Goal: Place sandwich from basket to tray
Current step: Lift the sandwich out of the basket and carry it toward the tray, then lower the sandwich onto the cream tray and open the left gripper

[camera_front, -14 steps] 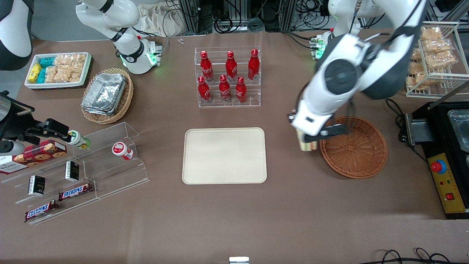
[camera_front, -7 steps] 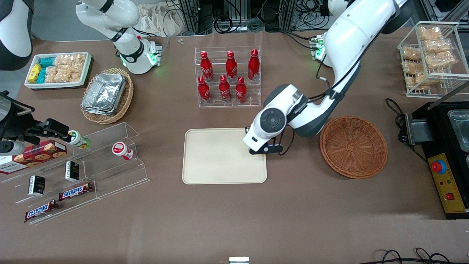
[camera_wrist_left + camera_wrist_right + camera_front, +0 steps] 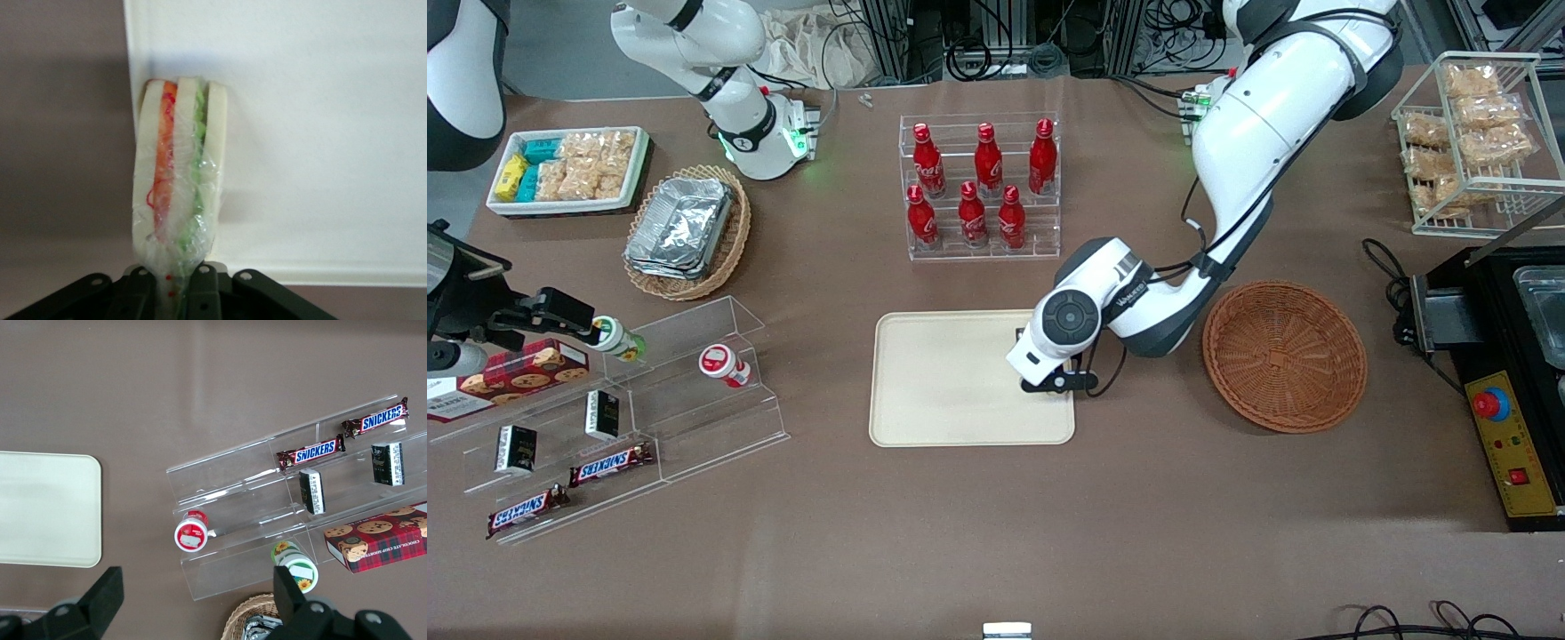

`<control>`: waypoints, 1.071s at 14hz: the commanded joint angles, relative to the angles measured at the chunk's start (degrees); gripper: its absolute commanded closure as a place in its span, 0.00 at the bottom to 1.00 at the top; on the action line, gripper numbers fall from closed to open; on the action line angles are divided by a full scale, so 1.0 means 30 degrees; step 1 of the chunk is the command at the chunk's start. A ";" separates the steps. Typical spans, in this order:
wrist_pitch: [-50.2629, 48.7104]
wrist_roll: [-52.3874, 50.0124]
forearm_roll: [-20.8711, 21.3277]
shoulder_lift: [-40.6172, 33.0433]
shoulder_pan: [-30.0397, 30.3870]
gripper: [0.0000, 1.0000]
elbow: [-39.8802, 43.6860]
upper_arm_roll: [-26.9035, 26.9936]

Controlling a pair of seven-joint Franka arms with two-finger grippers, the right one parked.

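While the left arm reaches over the table, its gripper (image 3: 1047, 384) is held low over the tray (image 3: 951, 378), at the tray's edge nearest the basket (image 3: 1284, 356). The basket is seen to hold nothing. In the wrist view the sandwich (image 3: 179, 180) is clamped between the fingers (image 3: 203, 290), which are closed on its narrow end; the wider cut edge points away from the gripper, showing an orange-red layer and a green layer between three pale slices. A clear film wrap is visible around it, gathered where the fingers pinch. The sandwich is seen over the tray's corner, close to the rim, with brown table (image 3: 63, 167) just beside it. Whether it already touches the tray cannot be told.

Handling, as judged: the item is expected to be light and soft. The bread would be crushed by a hard squeeze, and the film is likely to be slippery, so a slip is possible if the grip is loosened early. The flat bread faces are considered the right place for a hold, with the layers pressed together rather than sheared. Release is best made only once it is supported by the tray, a little inward from the rim.
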 commanded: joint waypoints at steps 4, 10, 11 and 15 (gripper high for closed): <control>0.0224 -0.0714 0.0464 0.0863 -0.0674 0.35 0.1532 0.0773; 0.0576 -0.0746 0.1606 0.0806 -0.0645 0.00 0.1503 0.0802; 0.0518 -0.0775 0.1635 0.0660 -0.0674 0.00 0.1503 0.0773; -0.0239 -0.0950 0.1315 -0.0159 -0.0586 0.00 0.1853 0.0773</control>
